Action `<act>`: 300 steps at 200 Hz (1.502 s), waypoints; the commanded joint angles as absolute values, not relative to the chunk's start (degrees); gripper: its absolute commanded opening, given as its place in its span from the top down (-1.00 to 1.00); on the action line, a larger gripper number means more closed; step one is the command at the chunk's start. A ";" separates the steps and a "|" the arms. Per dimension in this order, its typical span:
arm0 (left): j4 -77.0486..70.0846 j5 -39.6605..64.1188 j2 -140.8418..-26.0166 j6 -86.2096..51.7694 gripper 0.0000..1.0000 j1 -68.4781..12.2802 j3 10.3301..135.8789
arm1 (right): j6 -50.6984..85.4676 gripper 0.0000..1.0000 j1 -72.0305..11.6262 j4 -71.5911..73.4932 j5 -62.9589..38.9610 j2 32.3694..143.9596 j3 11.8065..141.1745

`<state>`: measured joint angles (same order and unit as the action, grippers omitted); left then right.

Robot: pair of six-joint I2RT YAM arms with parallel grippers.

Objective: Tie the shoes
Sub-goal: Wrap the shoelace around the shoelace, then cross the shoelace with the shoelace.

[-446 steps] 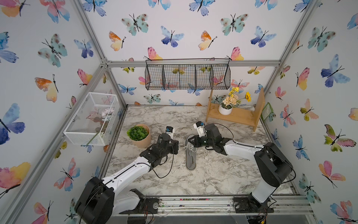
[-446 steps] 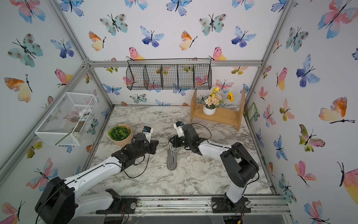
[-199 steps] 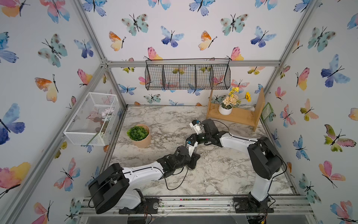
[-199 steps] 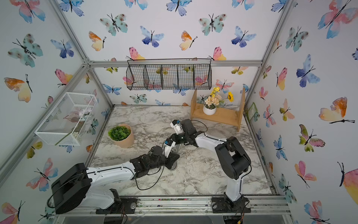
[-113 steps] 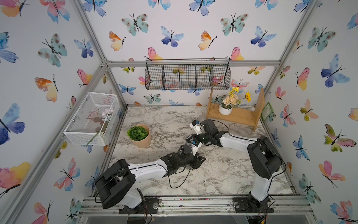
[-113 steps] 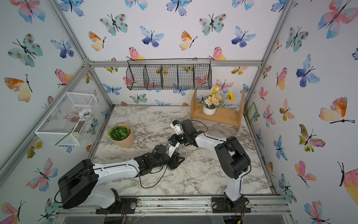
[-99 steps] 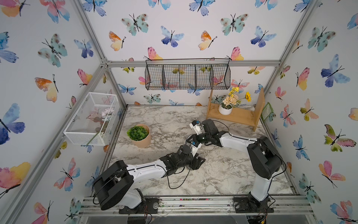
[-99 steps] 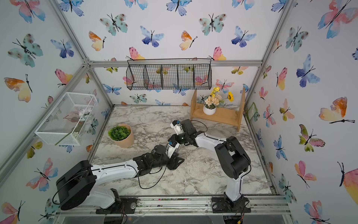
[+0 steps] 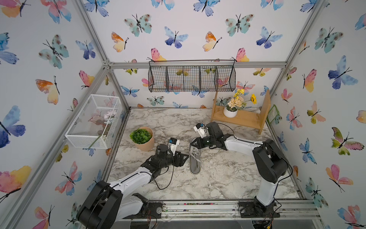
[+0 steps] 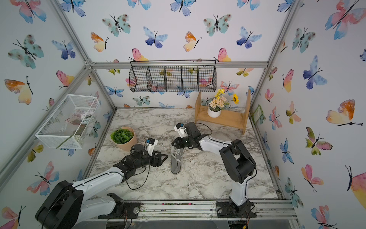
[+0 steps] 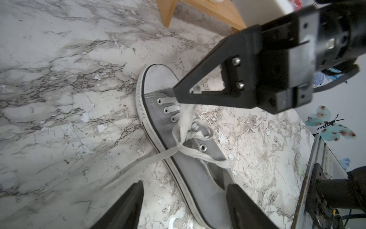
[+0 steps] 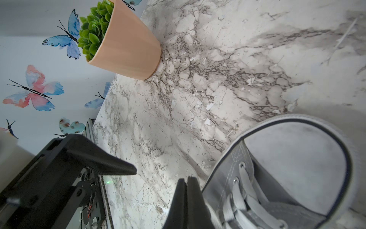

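Left gripper (image 9: 185, 159) lies low over the marble worktop (image 9: 217, 178) with its jaws spread and nothing between them, just beside the middle of the shoe (image 9: 195, 160) on the side of the potted plant (image 9: 141, 138). In its own wrist view the two black fingers (image 11: 126, 208) frame the heel half of the grey sneaker (image 11: 190, 164). The right gripper (image 9: 192, 143) is clenched, fingers pressed together in its wrist view (image 12: 186, 179). Its tip hangs over the eyelets next to the white toe cap (image 12: 297, 158); whether it nips a strand there, I cannot tell. The shoe rests on its sole near the centre of the worktop in both top views, toe toward the wooden shelf (image 9: 237, 119) at the back and heel toward the front rail. Its white laces (image 11: 186, 126) cross in a loose loop above the tongue, one end trailing over the sole edge onto the marble and another lying across the shoe's opening.
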<state>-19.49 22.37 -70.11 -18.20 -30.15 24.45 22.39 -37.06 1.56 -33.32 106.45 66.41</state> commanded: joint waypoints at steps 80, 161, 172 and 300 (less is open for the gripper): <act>-33.78 32.36 -90.14 -14.97 -0.34 -29.61 32.35 | 21.80 0.95 -36.74 1.20 -34.96 105.75 67.06; -33.79 34.92 -96.37 -15.23 0.44 -29.54 35.84 | 21.74 0.96 -36.73 0.98 -34.89 105.65 67.32; -33.71 34.98 -96.42 -15.29 0.59 -29.60 35.93 | 21.80 0.95 -36.74 1.00 -34.89 105.72 67.32; -32.70 36.95 -91.26 -17.31 1.00 -29.62 35.60 | 19.69 0.85 -36.66 -0.77 -31.98 102.42 65.57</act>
